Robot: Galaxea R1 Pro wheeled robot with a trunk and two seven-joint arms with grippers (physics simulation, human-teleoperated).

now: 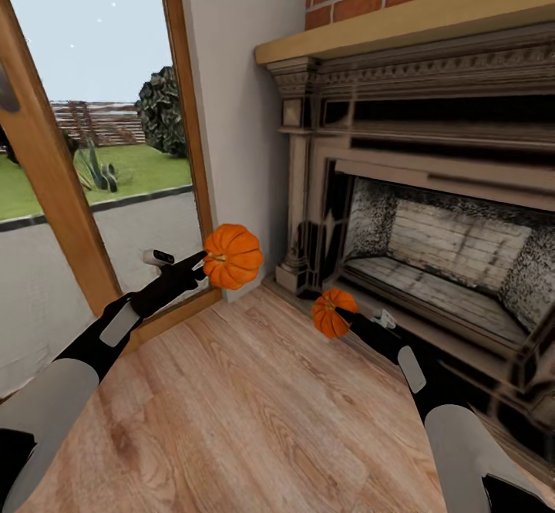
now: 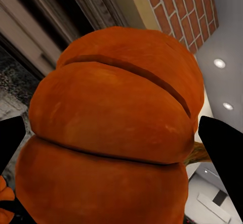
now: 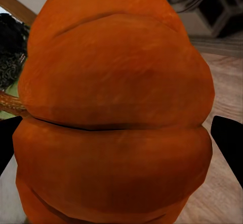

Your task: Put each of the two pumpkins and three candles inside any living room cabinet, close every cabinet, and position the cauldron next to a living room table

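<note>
I hold a pumpkin in each gripper, both lifted off the wooden floor [image 1: 254,413] in front of the fireplace [image 1: 432,212]. My left gripper [image 1: 202,261] is clamped on the larger-looking pumpkin [image 1: 232,255], raised before the pale wall corner beside the window frame [image 1: 46,158]. From my head camera the fingers vanish behind the fruit, so I cannot see where they touch it. In my left wrist camera that pumpkin [image 2: 114,133] swells across almost everything; only the dark tips of my fingers [image 2: 223,148] peek in at either side, pressed against its ribs, and its brown stem is a stub poking out by one finger. An orange sliver at the corner of that view is too cut off to name.

My right gripper [image 1: 344,316] grips the other pumpkin [image 1: 333,312], which hangs lower, just before the hearth's edge. From above, one dark fingertip shows in front of the fruit, by its stem. In my right wrist camera the pumpkin [image 3: 114,113] blocks nearly all, with black finger edges [image 3: 230,143] at both sides and the stem cut off at the border. Beyond it, a blurred dark shape is unreadable.
</note>
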